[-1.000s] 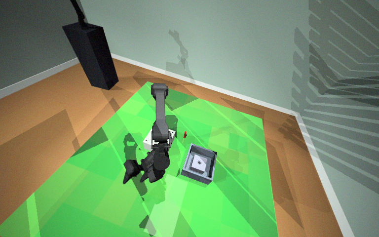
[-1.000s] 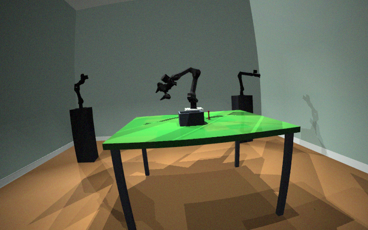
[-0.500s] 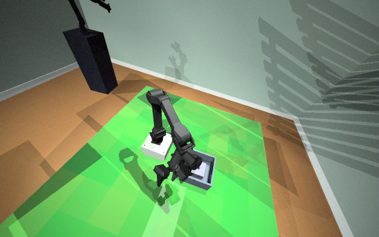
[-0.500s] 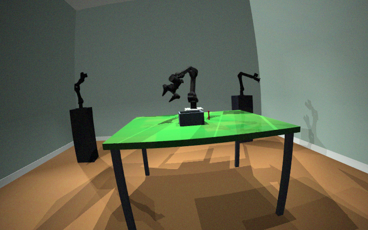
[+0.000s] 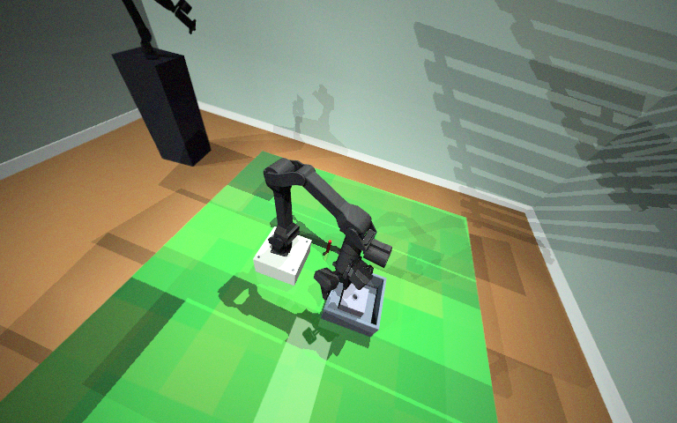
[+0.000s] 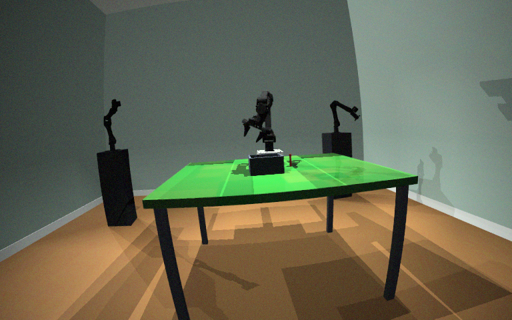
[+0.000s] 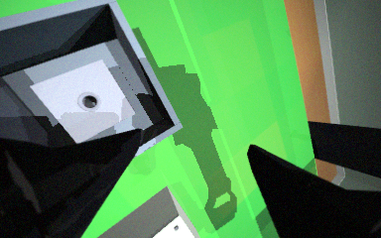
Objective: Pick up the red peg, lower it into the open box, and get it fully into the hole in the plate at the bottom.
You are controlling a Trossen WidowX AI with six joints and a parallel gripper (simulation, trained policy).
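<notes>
My fingers [image 5: 341, 286] [image 6: 252, 136] were spread wide with nothing between them, raised above the tabletop [image 5: 199, 349] [image 6: 211, 185] [image 7: 238, 74]. The red peg [image 5: 329, 246] [image 6: 290, 160] stood upright on it, outside the open box [image 5: 382, 299] [image 6: 266, 166] [image 7: 146, 65], which lay at five o'clock from the peg in the top view. That view put the peg at three o'clock from my white base [image 5: 301, 244] [image 6: 277, 151] [image 7: 171, 229].

From my wrist, the box was at ten o'clock. Inside its raised walls lay the pale plate [image 5: 358, 305] [image 7: 60, 94], its round hole [image 5: 354, 296] [image 7: 89, 101] in view. One of my fingers covered part of the box's near side.

In the exterior view, a dark pedestal [image 6: 115, 189] carried a black arm [image 6: 109, 128] at nine o'clock, and another pedestal [image 5: 139, 89] [image 6: 337, 142] held a second arm [image 5: 142, 32] [image 6: 333, 113] at two o'clock, both beyond the tabletop.
</notes>
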